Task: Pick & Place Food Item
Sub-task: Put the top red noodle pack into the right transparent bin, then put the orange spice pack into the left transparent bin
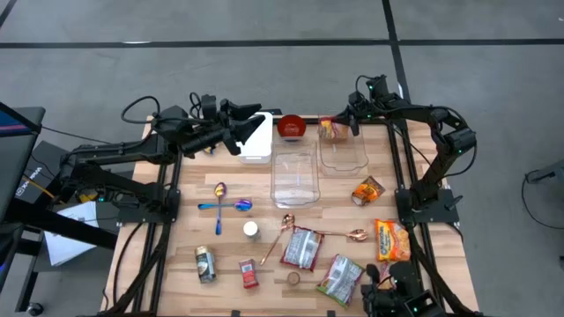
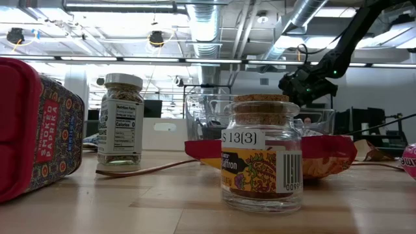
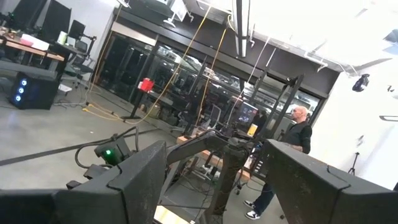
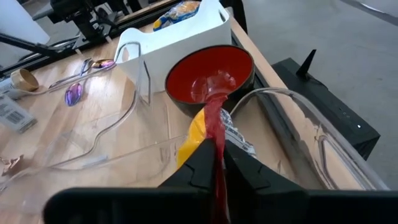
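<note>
1. The right gripper (image 1: 337, 121) hung over the far edge of the table (image 1: 159, 255), above the clear container (image 1: 344, 151) near the far right corner.
2. Its fingers (image 4: 205, 163) were pressed together on the red edge of a snack packet (image 4: 212, 132), which hung from them over that container, as the right wrist view showed.
3. In the high view the same snack packet (image 1: 332, 129) showed at the container's far end, just beside the red bowl (image 1: 291, 128).
4. The left gripper (image 1: 236, 117) waited near the far edge left of the middle, beside the white bin (image 1: 257, 138), with its fingers (image 3: 134, 180) spread apart and nothing between them.
5. A second clear container (image 1: 294, 173) lay near the middle of the table, just beside the first.
6. An orange packet (image 1: 368, 190) lay toward the right edge, and a larger chip bag (image 1: 390, 239) lay nearer the front right corner.
7. Two spoons (image 1: 226, 205) lay crossed toward the left edge, with a white-lidded jar (image 1: 251, 230) near them.
8. A can (image 1: 204, 263), a small red tin (image 1: 248, 273) and two foil packets (image 1: 302, 248) lay along the front edge.
9. In the low view a cork-stoppered saffron jar (image 2: 261, 155) stood nearest the front edge.
10. A person (image 3: 292, 149) stood in the room beyond.
</note>
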Available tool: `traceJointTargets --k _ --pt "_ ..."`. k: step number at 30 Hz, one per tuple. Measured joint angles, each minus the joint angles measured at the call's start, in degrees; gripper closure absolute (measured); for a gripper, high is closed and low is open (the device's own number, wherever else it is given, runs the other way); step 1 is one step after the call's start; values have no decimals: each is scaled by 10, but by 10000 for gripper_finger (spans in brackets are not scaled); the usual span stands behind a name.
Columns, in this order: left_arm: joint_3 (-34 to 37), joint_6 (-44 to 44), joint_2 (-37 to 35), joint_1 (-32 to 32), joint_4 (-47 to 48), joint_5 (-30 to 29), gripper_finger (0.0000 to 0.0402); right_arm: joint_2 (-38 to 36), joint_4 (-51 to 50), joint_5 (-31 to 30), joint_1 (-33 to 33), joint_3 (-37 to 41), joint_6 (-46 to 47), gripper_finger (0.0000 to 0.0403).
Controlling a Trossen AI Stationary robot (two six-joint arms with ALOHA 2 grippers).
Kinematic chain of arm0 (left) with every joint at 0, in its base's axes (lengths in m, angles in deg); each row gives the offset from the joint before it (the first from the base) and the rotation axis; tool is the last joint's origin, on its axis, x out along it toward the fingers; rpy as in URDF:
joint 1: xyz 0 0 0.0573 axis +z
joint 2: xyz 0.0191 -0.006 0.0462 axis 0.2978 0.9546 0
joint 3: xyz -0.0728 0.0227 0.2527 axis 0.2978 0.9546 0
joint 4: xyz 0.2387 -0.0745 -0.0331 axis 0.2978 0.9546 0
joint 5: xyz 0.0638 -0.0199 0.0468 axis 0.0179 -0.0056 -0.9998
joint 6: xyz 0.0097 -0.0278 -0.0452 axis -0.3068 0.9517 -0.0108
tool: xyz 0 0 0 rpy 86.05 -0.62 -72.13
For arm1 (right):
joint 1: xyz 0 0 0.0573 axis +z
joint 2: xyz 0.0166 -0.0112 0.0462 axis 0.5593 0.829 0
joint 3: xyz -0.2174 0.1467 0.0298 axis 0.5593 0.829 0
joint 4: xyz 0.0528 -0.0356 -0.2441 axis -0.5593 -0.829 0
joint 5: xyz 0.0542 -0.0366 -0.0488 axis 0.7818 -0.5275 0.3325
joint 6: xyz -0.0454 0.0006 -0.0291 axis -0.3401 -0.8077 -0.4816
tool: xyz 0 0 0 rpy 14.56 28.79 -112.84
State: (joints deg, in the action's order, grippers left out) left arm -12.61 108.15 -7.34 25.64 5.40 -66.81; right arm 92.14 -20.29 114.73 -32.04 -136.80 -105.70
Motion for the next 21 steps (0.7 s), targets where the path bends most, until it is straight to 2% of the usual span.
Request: traceJointTargets --k 10,17,21 --pt "0 0 0 0 0 0 137 -15 40 -27 -17 0 46 299" --pt "0 0 0 0 0 0 137 -92 47 -90 -19 0 22 266" --pt "0 -2 0 0 0 0 137 -150 48 -105 -20 0 60 259"
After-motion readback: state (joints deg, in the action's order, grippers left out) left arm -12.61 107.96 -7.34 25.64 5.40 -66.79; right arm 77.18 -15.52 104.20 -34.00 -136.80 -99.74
